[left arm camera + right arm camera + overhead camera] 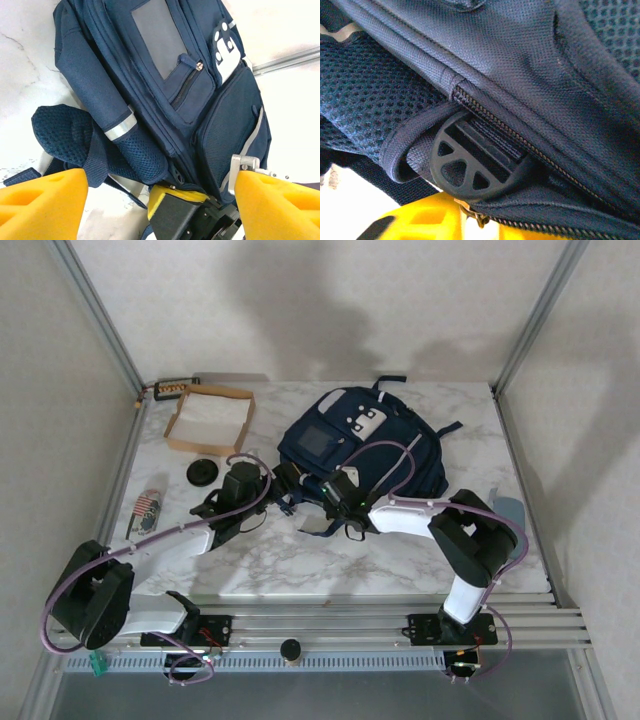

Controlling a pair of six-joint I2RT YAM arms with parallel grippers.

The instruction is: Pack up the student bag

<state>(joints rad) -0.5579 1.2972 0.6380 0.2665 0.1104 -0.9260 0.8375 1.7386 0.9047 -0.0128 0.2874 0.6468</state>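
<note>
Navy-weave student bag [150,95], mesh padding [65,132] (round black buckle [470,165]); left gripper [157,180] wide, empty; right gripper [470,225] unclear.

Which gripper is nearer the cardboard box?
Left. The left gripper is nearward of the cardboard box; the right gripper is farther right, against the student bag.

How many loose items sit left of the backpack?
4: a cardboard box at back left, a small object behind it, a black disc in front of it, a striped item near the left edge. Others may be hidden.
</note>
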